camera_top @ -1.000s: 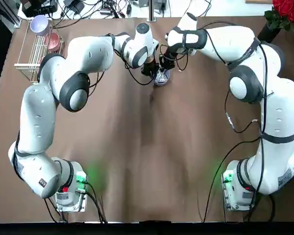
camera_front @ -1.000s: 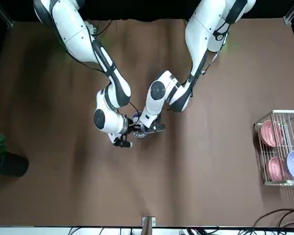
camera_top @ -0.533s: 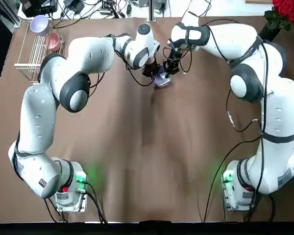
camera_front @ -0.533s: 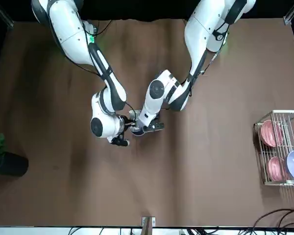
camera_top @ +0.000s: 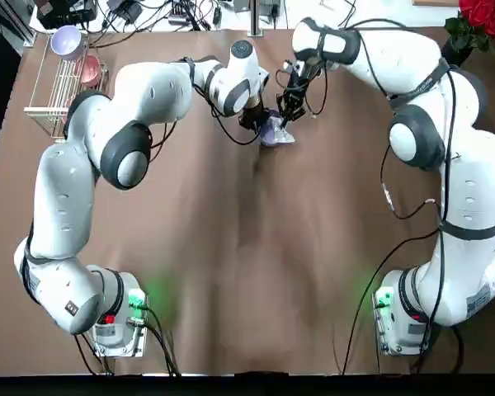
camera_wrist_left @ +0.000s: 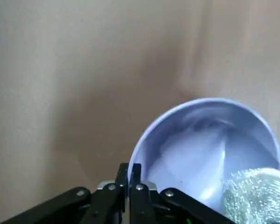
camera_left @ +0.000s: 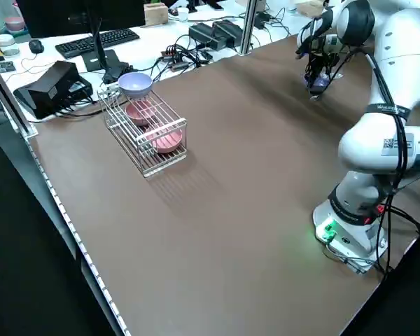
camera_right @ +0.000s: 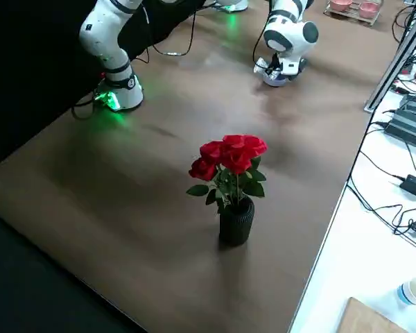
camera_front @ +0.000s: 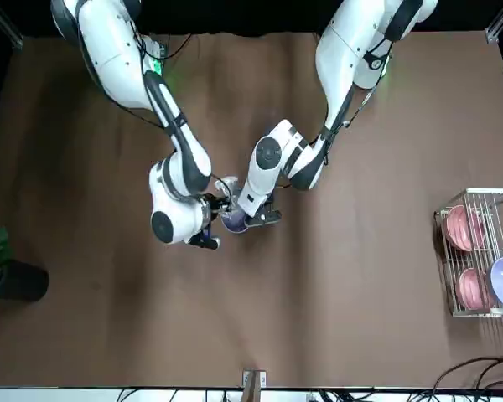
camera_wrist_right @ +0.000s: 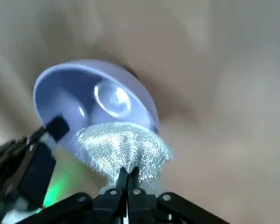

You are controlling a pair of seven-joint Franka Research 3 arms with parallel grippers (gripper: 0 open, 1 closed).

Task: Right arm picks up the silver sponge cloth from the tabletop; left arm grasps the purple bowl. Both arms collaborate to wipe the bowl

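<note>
The bowl sits in the upper middle of the top view, tilted and held off the table between the two grippers. In the front view it shows as a small lavender patch just left of centre, between the two wrists.

The left gripper is pinched tight on the bowl's rim; in the left wrist view its two fingers stand almost together with the thin rim between them, and the whitish inside of the bowl faces the camera. In the top view this gripper is at the bowl's left side.

The right gripper is clamped narrow on the cloth, whose shiny mesh fans out above the fingertips and lies against the bowl's rim and inner edge. In the left wrist view the cloth appears at the lower right of the frame, touching the inside of the bowl. In the top view the right gripper comes in from the bowl's upper right.

A wire rack stands in the upper left of the top view with pink bowls and another lavender bowl. A vase of red roses is in the middle of the right side view.
</note>
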